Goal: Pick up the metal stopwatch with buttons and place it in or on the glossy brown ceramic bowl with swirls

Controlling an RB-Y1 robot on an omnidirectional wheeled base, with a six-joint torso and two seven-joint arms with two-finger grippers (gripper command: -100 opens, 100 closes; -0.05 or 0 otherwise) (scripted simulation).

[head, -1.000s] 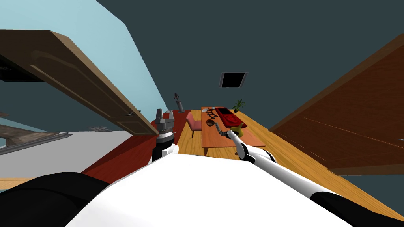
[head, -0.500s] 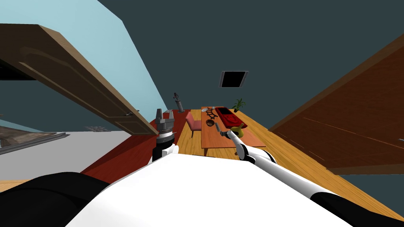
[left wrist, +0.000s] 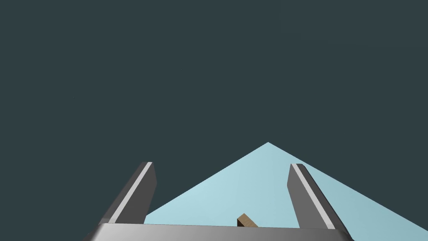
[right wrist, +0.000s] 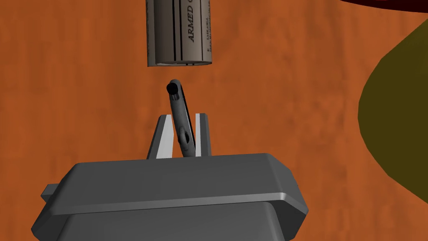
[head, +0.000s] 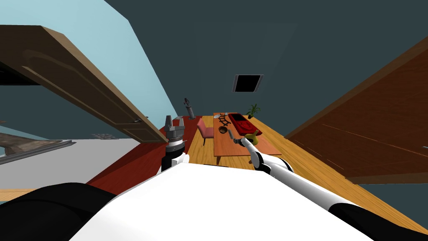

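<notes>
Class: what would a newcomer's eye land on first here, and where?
The right gripper, shut on a thin dark stopwatch above the orange-brown table, just short of a lettered grey cylinder. The brown bowl sits on the table close by; the left gripper is raised, open.

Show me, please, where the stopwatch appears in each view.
Right wrist view: stopwatch clamped in the right gripper, over the table.
Head view: tiny, at the right arm's tip beside the yellow vessel.
Left wrist view: left gripper open, empty.
Shared landmark: the yellow vessel.
</notes>
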